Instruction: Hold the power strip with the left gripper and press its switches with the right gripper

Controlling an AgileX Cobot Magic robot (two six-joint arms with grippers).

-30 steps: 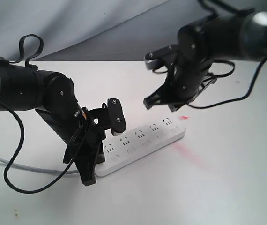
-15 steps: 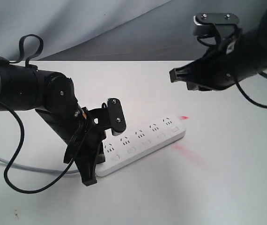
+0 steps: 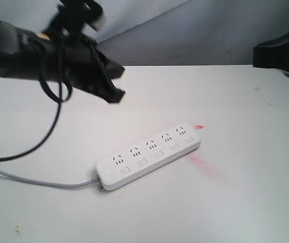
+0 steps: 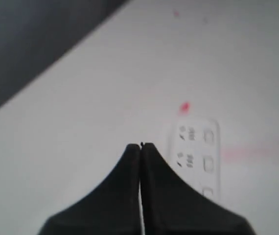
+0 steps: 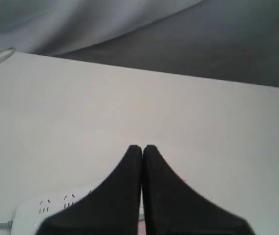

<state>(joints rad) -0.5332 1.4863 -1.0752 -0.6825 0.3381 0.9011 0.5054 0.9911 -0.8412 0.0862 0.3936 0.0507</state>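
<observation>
The white desk (image 3: 236,212) fills the foreground of the exterior view. A thin grey cord (image 3: 38,180) runs in from its left edge and joins the near end of the power strip (image 3: 149,156). The strip lies flat, slanting from near left to farther right around the middle of the scene, and nothing touches it. Its five switches (image 3: 158,154) sit in a row along the nearer long edge, one by each socket group. A faint red smear (image 3: 204,166) marks the desk just beside the strip's far end, and a small red fleck (image 3: 199,127) sits at that end's tip.

Farther back, the left gripper (image 3: 115,94) hangs blurred at the upper left, well apart from the strip. In the left wrist view this gripper (image 4: 140,146) has its jaws pressed together with only a hairline seam between them, gripping nothing. The strip (image 4: 198,156) lies out of focus on the desk beyond.

The right gripper (image 5: 142,147), in its own wrist view, likewise has its jaws closed tip to tip on nothing, with part of the strip (image 5: 56,205) beside them. In the exterior view, only a black part of the right arm (image 3: 281,53) shows at the right edge. A grey cloth (image 3: 149,30) hangs behind everything.
</observation>
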